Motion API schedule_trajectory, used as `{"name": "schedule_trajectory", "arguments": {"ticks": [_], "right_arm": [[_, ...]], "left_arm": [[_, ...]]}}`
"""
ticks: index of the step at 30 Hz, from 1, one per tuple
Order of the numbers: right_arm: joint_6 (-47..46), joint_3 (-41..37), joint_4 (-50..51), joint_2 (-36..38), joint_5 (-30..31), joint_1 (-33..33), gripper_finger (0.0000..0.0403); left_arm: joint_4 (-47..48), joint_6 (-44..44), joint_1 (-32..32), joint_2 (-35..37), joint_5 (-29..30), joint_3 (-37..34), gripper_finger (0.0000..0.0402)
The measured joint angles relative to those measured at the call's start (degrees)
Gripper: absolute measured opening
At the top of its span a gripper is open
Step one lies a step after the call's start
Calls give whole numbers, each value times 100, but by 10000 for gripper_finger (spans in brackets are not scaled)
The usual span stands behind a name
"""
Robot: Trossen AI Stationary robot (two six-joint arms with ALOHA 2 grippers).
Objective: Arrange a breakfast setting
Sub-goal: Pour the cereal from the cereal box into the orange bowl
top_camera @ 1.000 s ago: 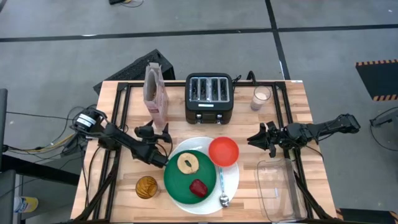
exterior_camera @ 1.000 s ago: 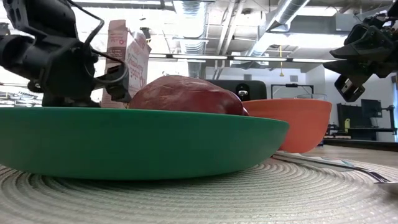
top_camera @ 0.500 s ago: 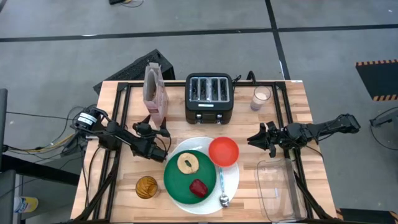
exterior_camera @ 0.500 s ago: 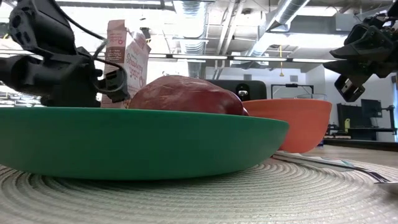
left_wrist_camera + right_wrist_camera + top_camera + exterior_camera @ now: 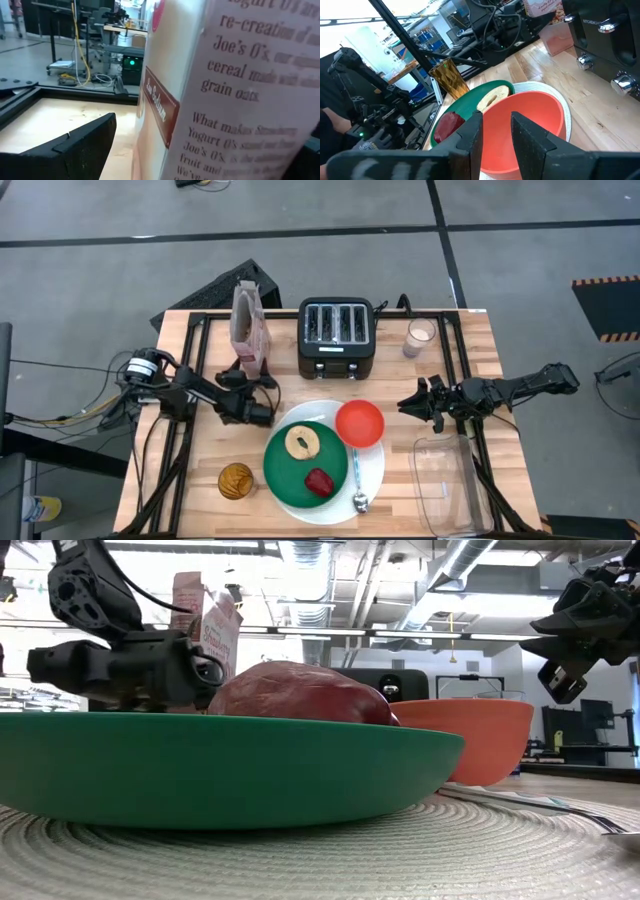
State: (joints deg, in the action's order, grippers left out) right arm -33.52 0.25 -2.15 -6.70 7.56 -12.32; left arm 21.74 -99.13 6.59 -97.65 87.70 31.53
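Observation:
The pinkish cereal box stands upright at the far left of the table. It fills the right half of the left wrist view. My left gripper is open at the box's near side, low down, with a finger on either side of it. A green plate with a bagel half and a red fruit rests on the large white plate. So do the red-orange bowl and the blue-handled spoon. My right gripper is open and empty, right of the bowl. My left gripper comes level at the cereal box's lower part from the table's near side, its fingers straddling the box. I cannot tell whether they touch it. The box stands upright on the table.
A black toaster stands at the far middle, with a glass cup to its right. An amber glass stands near the front left. A clear container lies at the front right, on the near side of the right arm.
My left gripper has moved from beside the green plate toward the table's far edge, up to the cereal box. It has turned so that it points at the box. The right arm and the setting have kept still.

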Motion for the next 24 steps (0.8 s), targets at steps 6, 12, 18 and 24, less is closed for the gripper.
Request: {"name": "schedule_trajectory", "arguments": {"ticks": [6, 12, 18, 24], "right_arm": [[1, 0, 0, 0, -1, -1, 123], [0, 0, 0, 0, 0, 1, 123], [0, 0, 0, -2, 1, -2, 123], [0, 1, 0, -1, 1, -2, 123]], "left_arm": [[-184, 308, -208, 0, -17, 2, 398], [-369, 298, -367, 4, -507, 2, 376], [-716, 734, -372, 4, -688, 2, 331], [-1212, 1342, -374, 4, -893, 2, 264]]}}
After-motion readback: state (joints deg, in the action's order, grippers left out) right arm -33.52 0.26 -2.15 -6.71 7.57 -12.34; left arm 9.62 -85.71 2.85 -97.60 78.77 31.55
